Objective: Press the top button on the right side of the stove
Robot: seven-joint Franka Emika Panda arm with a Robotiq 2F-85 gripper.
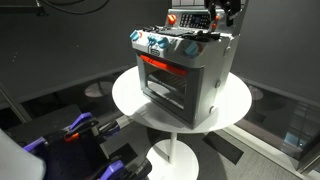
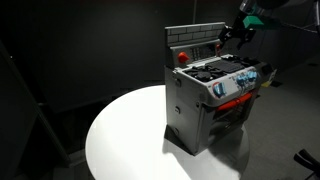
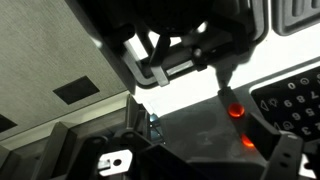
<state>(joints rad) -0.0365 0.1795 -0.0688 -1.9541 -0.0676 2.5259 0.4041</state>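
Observation:
The silver-grey toy stove [image 1: 190,75] with an orange-red handle above its oven window stands on a round white table [image 1: 130,100]; it also shows in an exterior view [image 2: 205,100]. My gripper [image 1: 214,16] hovers at the stove's upright back control panel [image 2: 195,38], at its upper right end, as an exterior view [image 2: 236,30] also shows. In the wrist view a dark fingertip [image 3: 222,86] is just right of two glowing red buttons [image 3: 235,111], next to the lower one. The jaws are dark and open.
A keypad [image 3: 296,100] sits to the right of the red buttons. Blue-white knobs [image 1: 158,44] line the stove front. The table's edge [image 2: 100,150] drops to a dark floor. Dark and purple equipment [image 1: 75,130] stands beside the table.

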